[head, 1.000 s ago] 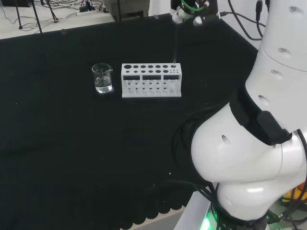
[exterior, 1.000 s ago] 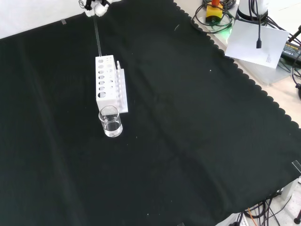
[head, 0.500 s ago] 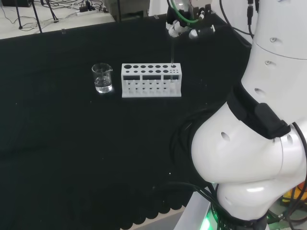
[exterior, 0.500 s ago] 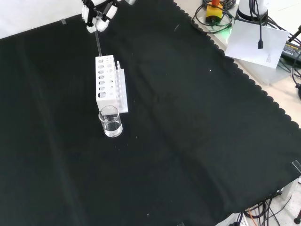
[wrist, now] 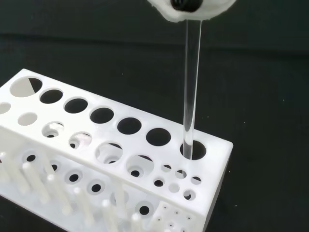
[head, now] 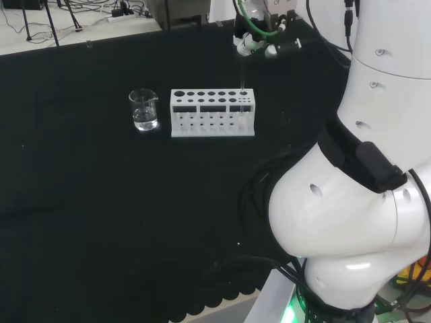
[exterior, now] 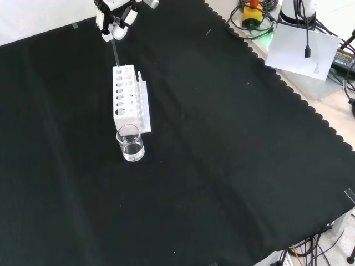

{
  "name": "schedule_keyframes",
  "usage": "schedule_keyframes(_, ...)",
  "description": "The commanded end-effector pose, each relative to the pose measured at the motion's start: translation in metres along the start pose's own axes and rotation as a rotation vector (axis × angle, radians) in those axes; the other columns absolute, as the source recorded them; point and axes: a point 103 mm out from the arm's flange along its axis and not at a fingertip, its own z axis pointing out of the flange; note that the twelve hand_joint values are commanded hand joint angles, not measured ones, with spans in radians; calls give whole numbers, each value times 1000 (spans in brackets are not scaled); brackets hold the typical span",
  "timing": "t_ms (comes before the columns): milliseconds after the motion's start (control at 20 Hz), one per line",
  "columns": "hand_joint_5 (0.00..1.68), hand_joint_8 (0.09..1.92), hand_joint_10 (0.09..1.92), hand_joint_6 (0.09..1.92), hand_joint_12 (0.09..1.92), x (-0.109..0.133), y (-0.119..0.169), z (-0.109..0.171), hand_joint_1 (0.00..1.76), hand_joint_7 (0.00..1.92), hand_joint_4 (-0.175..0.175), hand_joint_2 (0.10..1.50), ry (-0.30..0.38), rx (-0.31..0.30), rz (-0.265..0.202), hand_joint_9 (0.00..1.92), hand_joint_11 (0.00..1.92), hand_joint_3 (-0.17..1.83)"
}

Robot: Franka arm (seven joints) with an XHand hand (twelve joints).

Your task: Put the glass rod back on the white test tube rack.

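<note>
While the rod is part-way seated in its hole, the items at the bench are listed as follows.

Item one: the hand, at the top edge of the front view, left of centre, and at the far edge of the cloth in the head view, above the rack's end. Its fingers are curled in and pinch the top of the glass rod, so the rod hangs straight down beneath it. Holding by the very top leaves the whole shaft free to pass into the rack.

Item two: the glass rod, clear, upright, held at its upper end. In the wrist view its lower end stands inside the last large hole of the back row, at the rack's end. How deep it reaches is hidden by the rack's top plate. Judged step: lowering, then release. Judged risk: a tilt before letting go could press the rod against the hole's rim.

Item three: the white test tube rack, long, with rows of large and small holes on top and a row of pegs along one side. The pegs face the near side in the head view. It rests flat on the black cloth, its end hole directly under the hand.

Item four: a small clear beaker holding some clear liquid, just beside the rack's left end in the head view, apart from it and well away from the hand. It plays no part in this step.
</note>
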Motion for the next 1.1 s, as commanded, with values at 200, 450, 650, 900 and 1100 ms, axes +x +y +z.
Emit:
schedule_keyframes(200,954,520,843,765,1000,-8,-7,-4,1374,1320,-175,1042,21,37,27,1687,1626,-161)
schedule_keyframes(450,404,701,820,730,1068,-7,-15,-16,1408,935,-157,884,6,33,35,1730,1816,-175)
schedule_keyframes(650,332,727,842,594,1135,-7,-20,-25,1414,843,-137,870,-2,28,37,1739,1885,-175)
schedule_keyframes(900,348,723,857,533,1165,-10,-32,-42,1417,827,-134,868,-14,17,40,1744,1913,-175)
schedule_keyframes(1100,369,721,860,533,1170,-12,-40,-57,1420,828,-142,867,-18,5,43,1752,1920,-175)
